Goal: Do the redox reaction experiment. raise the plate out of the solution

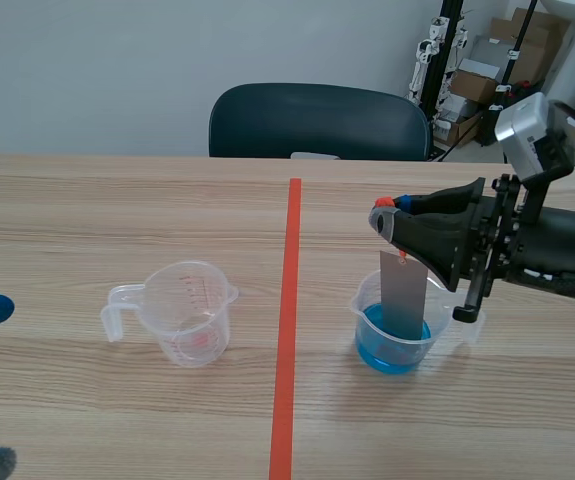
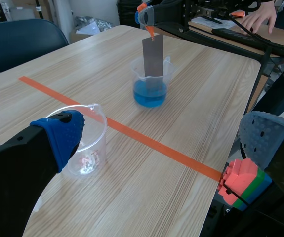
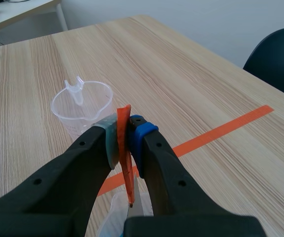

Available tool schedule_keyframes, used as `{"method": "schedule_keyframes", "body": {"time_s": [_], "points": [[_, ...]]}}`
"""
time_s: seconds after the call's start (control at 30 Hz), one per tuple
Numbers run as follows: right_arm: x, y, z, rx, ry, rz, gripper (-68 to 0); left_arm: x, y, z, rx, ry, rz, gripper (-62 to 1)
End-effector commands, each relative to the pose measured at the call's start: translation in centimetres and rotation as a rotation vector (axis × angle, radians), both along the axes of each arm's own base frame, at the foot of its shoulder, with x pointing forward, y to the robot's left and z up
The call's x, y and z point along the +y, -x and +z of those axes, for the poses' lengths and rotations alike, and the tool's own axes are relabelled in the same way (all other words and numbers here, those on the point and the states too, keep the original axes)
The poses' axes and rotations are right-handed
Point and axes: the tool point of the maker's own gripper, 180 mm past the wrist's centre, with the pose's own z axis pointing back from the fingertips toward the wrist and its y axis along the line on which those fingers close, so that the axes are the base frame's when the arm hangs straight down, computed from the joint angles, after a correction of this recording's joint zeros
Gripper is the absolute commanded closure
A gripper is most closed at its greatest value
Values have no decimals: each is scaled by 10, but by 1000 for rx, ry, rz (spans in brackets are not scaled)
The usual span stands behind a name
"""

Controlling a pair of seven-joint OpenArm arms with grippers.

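Right end effector (image 3: 124, 133) around plate tab (image 3: 127, 168)

A dark chair (image 1: 317, 122) stands beyond the clear jug (image 1: 189, 325).

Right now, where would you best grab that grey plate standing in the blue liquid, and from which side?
By its top, coming in above the beaker rim. The plate stands upright with its lower end in the solution, so only the top is free. It is thin and flat, so squeeze its two faces. The right gripper is shut on the orange tab there.
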Motion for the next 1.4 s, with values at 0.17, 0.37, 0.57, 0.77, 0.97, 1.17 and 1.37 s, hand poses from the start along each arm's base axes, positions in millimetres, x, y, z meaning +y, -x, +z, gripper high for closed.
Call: {"method": "schedule_keyframes", "body": {"time_s": [0.17,0.37,0.57,0.77,0.97,1.17,1.37], "points": [[-4,1,2,-5,4,6,3,-2,-3,10,-27,33,1,-623],[-4,1,2,-5,3,6,3,-2,-3,10,-27,33,1,-623],[-4,1,2,-5,3,6,2,-2,-3,10,-27,33,1,-623],[-4,1,2,-5,4,6,3,-2,-3,10,-27,33,1,-623],[-4,1,2,-6,4,6,2,-2,-3,10,-27,33,1,-623],[-5,0,7,-18,-13,4,3,-2,-3,11,-27,34,1,-623],[-9,1,19,-53,-22,16,2,-2,-3,10,-27,33,1,-623]]}}
